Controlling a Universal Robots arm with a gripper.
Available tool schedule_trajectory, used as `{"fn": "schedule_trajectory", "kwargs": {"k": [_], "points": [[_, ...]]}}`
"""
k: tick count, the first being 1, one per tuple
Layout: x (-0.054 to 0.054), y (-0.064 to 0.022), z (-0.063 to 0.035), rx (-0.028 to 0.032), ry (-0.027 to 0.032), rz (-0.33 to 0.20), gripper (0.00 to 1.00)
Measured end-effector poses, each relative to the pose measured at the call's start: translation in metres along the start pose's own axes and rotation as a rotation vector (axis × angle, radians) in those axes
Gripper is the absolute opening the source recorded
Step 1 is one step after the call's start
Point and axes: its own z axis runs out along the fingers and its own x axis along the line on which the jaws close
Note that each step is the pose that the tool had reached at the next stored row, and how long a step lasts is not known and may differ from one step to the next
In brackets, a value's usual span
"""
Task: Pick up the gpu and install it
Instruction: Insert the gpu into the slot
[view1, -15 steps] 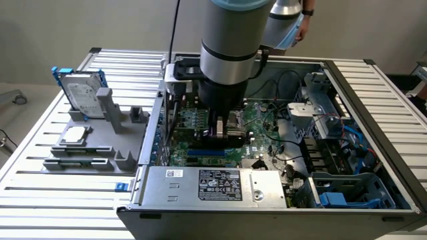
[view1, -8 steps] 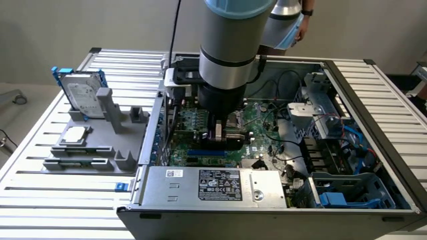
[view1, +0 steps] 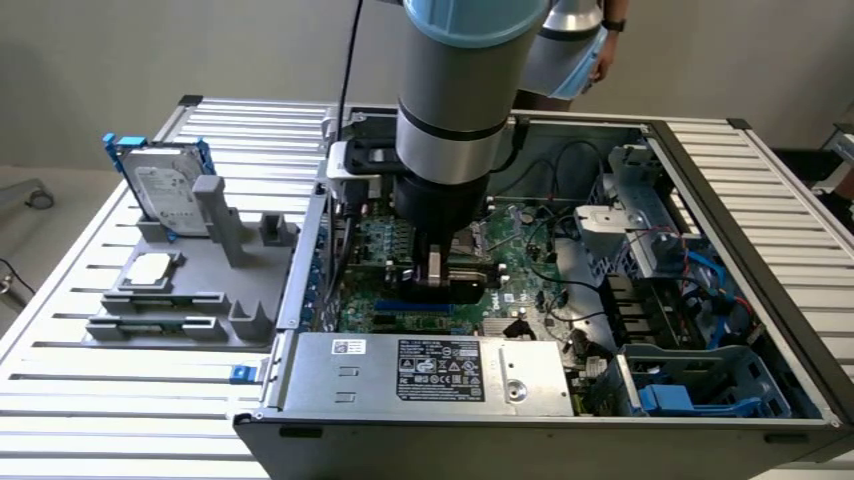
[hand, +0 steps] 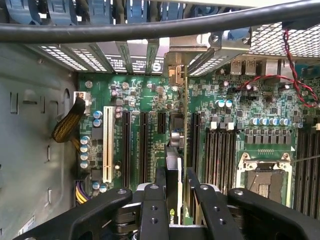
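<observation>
Black two-finger gripper (hand: 176, 176) is partway closed, fingers (hand: 161, 186) pinching the thin black gpu (hand: 186, 117) by its upper edge. I see the card edge-on in the wrist view. It stands upright over the green motherboard (hand: 145, 100), among the long black expansion slots (hand: 143, 145), and its silver metal end bracket (hand: 175, 75) is close to the rear slot openings of the case. I can't tell whether the bottom edge is seated.

In the exterior view the gripper (view1: 447, 275) is low inside the open black-and-silver computer case (view1: 694, 150).

Handling, my guess:
- Light and stiff, so it won't sag.
- Fragile: small parts on the faces, contact edge underneath.
- Thin and smooth, so it could pivot between the pads if gripped off-centre.
- Best hold is mid-length on the bare top edge, about where I've got it, clear of the bracket.

Writing:
- White sticker (view1: 441, 365) on the silver metal power supply box (view1: 534, 380): printed text, unreadable.
- White label on the silver hard drive in a blue frame (view1: 167, 185), in the grey holder at the exterior view's left: unreadable.
- Green mark on the card between the fingers: NVIDIA logo.
</observation>
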Motion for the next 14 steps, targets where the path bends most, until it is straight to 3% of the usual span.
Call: {"fn": "schedule_trajectory", "kwargs": {"k": [14], "points": [[-0.0004, 0.0021, 0.005, -0.0035, -0.0002, 0.004, 0.27]]}}
